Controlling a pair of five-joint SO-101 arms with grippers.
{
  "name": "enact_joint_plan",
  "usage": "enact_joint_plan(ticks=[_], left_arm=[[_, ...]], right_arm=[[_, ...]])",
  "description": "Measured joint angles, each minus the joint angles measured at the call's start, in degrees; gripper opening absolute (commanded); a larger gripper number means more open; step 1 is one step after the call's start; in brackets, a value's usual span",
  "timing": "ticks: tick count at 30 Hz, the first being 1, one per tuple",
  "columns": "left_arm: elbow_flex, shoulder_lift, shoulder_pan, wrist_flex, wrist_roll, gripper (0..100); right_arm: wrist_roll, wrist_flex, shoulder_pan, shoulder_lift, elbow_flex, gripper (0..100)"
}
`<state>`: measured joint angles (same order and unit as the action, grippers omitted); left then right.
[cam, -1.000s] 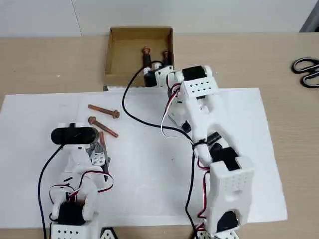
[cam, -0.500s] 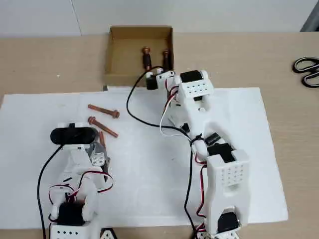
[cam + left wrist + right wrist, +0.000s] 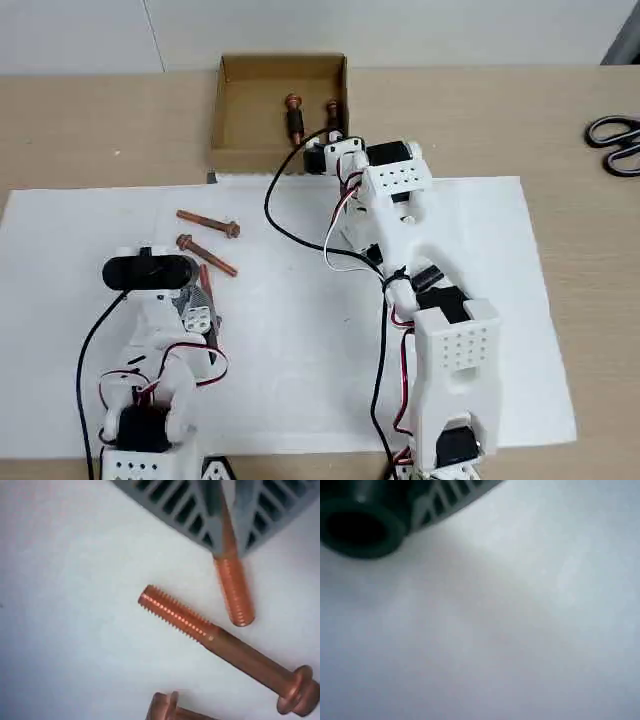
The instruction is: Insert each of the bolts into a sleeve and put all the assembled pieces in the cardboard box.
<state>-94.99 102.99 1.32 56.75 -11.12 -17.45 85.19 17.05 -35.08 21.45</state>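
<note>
My left gripper (image 3: 227, 545) is shut on a copper bolt (image 3: 235, 595) whose threaded end sticks out past the grey fingers, low over the white paper. In the high view this gripper (image 3: 205, 292) sits at the left. Two loose bolts (image 3: 208, 222) (image 3: 205, 254) lie just beyond it; one bolt (image 3: 225, 645) lies close beside the held one. My right gripper (image 3: 405, 510) holds a black sleeve (image 3: 360, 527) over the paper, and in the high view it (image 3: 325, 157) sits just in front of the cardboard box (image 3: 232, 110). Two assembled pieces (image 3: 293, 115) (image 3: 333, 110) lie in the box.
The white paper sheet (image 3: 290, 340) covers most of the wooden table. Black scissors (image 3: 615, 140) lie at the far right edge. A black cable (image 3: 275, 215) loops over the paper between the arms.
My right gripper has shifted a little to the right along the box's front wall. The left arm and the loose bolts have not moved.
</note>
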Motion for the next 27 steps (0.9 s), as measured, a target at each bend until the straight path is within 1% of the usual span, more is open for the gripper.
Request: enact_joint_plan(ticks=[3,7,13,16,20,24,25,27], left_arm=[[0.00,0.00,0.00,0.00,-2.11,1],[0.70,0.00,0.00,0.00,-2.29,1],[7.30,-0.18,0.00,2.11,-0.53,1],[11.60,-3.52,1.49,3.52,0.18,1],[21.45,-13.98,4.48,4.13,0.35,1],[34.99,-31.47,6.07,8.35,0.00,1],[38.77,-35.87,6.15,10.29,-0.70,1],[45.80,-44.57,6.15,14.15,-5.01,1]], right_arm=[[0.09,2.64,0.53,3.43,-0.09,0.7],[0.09,5.19,0.35,8.88,-0.09,0.7],[0.79,8.44,0.00,9.67,-0.09,0.9],[2.20,8.44,-1.41,8.44,-0.09,0.9],[2.73,8.35,-2.46,5.89,-0.18,0.9],[2.73,8.35,-2.11,5.10,-0.18,0.9],[2.99,8.35,-2.20,5.19,-0.18,0.9],[4.13,8.18,-2.37,5.19,-0.18,0.9]])
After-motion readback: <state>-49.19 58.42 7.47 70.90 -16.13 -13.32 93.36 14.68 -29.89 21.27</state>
